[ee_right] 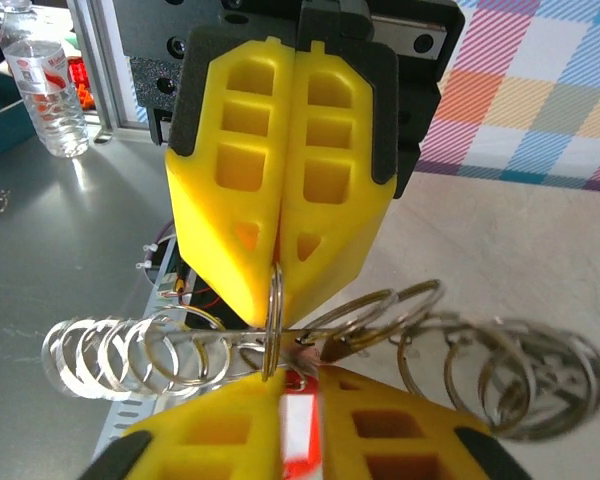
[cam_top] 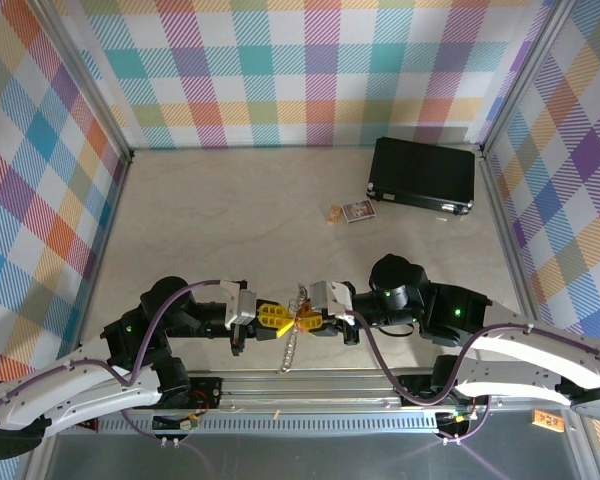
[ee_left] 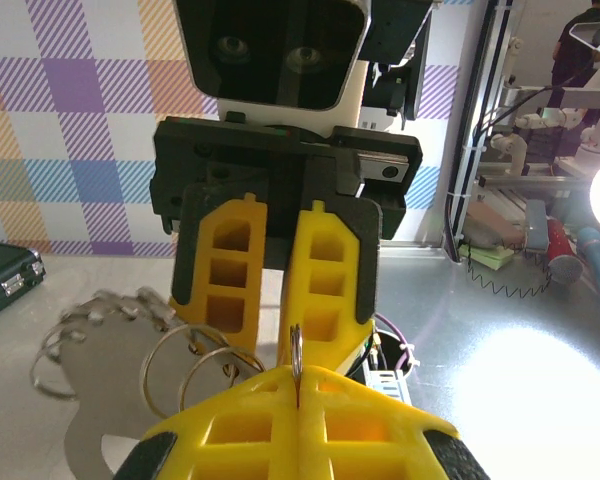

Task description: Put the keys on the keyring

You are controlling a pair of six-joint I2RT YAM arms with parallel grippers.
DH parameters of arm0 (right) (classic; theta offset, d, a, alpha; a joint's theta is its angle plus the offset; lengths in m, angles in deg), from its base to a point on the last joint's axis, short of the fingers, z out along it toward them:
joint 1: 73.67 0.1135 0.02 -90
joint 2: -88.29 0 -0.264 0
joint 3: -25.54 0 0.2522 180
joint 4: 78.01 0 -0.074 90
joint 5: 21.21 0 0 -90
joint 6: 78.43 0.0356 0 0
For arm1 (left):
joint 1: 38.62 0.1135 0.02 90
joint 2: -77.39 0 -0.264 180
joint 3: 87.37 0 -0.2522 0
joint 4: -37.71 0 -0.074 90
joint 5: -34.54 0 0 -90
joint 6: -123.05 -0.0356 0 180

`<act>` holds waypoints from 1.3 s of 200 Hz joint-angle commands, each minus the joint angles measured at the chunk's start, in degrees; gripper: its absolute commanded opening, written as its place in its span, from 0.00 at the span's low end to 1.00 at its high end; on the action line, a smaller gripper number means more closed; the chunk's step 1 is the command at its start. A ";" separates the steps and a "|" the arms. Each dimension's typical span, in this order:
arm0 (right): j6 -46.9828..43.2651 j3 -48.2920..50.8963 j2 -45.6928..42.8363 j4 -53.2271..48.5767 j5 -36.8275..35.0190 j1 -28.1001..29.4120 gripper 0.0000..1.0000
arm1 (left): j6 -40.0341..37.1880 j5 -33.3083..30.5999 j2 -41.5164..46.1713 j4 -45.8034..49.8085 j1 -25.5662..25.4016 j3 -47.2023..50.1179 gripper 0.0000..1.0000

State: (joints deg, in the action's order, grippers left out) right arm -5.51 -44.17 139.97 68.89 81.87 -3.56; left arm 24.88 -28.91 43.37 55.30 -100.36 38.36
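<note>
Both grippers meet nose to nose over the table's near edge. My left gripper (cam_top: 283,319) (ee_left: 298,385) is shut on one thin silver ring of the keyring (ee_left: 297,352). The keyring's other loops (ee_right: 130,352) (cam_top: 291,350) fan out to both sides and hang below the fingers. My right gripper (cam_top: 306,322) (ee_right: 302,378) faces it with its jaws a finger's width apart. Nothing is held in that gap. The key's blade is hidden among the rings.
A black rectangular case (cam_top: 423,175) lies at the back right, with a small printed card (cam_top: 358,211) in front of it. The aluminium rail (cam_top: 330,385) runs below the grippers. Plaid walls close three sides. A water bottle (ee_right: 45,90) stands off the table.
</note>
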 commanded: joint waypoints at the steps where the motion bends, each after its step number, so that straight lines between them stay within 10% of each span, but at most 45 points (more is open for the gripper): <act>1: 0.28 0.51 -1.26 1.67 0.92 0.21 0.21 | 0.44 1.07 0.88 -4.26 0.12 0.34 0.00; 260: 7.76 11.71 -4.22 15.73 3.49 0.16 0.38 | 1.13 -1.49 2.12 -5.68 0.12 1.52 0.00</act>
State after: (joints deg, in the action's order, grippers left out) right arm 0.70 -33.63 135.75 79.73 84.73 -3.56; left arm 24.95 -30.03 44.53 53.62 -100.36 39.36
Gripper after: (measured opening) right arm 0.369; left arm 0.063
